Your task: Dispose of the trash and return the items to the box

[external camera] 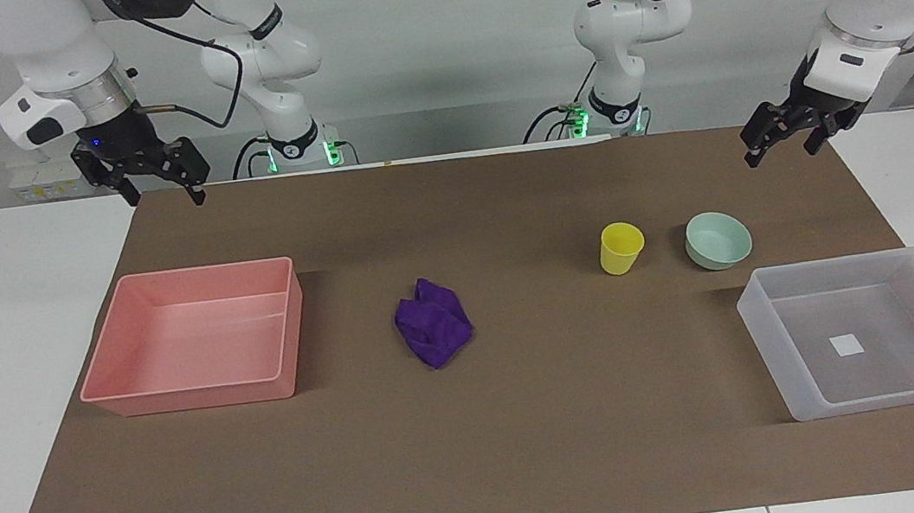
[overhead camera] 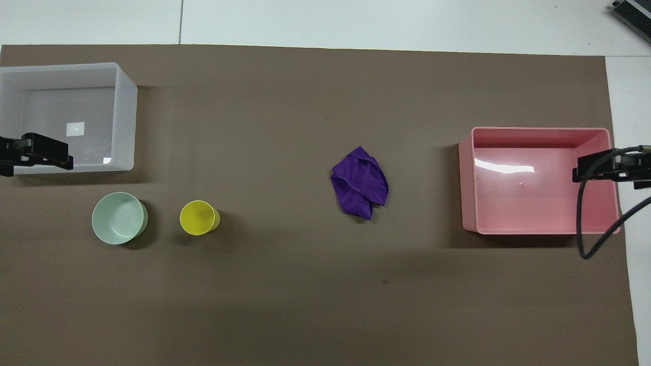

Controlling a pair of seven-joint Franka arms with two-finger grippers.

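Facing view: purple cloth (external camera: 434, 322) lies between pink tray (external camera: 280, 374) and yellow cup (external camera: 621, 248), both grippers (external camera: 161, 188) (external camera: 785, 139) raised, spread wide.

Both arms wait, raised above the table with nothing held. The right gripper (external camera: 161, 186) hangs at the right arm's end of the table, wrist straight down, its two fingers spread wide and pointing at the surface. The left gripper (external camera: 783, 142) hangs at the left arm's end, wrist straight down, fingers parted and angled downward.
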